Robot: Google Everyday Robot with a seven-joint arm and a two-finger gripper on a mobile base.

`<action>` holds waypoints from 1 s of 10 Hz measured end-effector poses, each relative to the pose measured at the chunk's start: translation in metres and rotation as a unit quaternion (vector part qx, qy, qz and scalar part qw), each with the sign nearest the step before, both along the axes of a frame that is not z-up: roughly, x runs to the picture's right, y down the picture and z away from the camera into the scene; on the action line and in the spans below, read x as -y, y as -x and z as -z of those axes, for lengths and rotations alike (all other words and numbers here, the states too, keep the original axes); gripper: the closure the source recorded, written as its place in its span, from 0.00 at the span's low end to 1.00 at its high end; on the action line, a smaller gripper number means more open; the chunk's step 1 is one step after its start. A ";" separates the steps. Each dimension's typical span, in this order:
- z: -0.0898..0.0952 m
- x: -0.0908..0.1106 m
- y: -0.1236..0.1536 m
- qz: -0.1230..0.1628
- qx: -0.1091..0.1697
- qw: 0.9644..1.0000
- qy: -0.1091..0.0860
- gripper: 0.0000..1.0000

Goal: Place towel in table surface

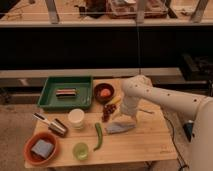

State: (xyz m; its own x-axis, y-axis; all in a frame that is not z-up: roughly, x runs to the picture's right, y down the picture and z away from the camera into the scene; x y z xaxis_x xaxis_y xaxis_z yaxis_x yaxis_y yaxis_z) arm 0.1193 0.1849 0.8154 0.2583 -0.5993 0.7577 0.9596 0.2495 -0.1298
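A grey towel lies crumpled flat on the wooden table, right of the middle. My white arm comes in from the right, bends above the table and points down. The gripper hangs above the towel's right end; I cannot tell whether it touches the cloth.
A green tray holds a bar at back left. Left of the towel are a brown bowl with an orange fruit, a banana, grapes, a white cup and a green pepper. A green cup, a bowl with a blue sponge and a metal can stand front left.
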 end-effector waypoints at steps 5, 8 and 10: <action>-0.007 -0.024 0.011 -0.012 0.006 1.000 0.012 0.20; -0.021 -0.036 0.026 -0.009 0.013 1.000 0.018 0.36; -0.021 -0.037 0.035 -0.008 0.019 1.000 0.020 0.55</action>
State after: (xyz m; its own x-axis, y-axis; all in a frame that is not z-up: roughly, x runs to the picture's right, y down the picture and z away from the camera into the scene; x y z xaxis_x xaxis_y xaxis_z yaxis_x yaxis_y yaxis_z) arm 0.0847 0.2217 0.8364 0.2383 -0.5646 0.7902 0.9600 0.2599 -0.1039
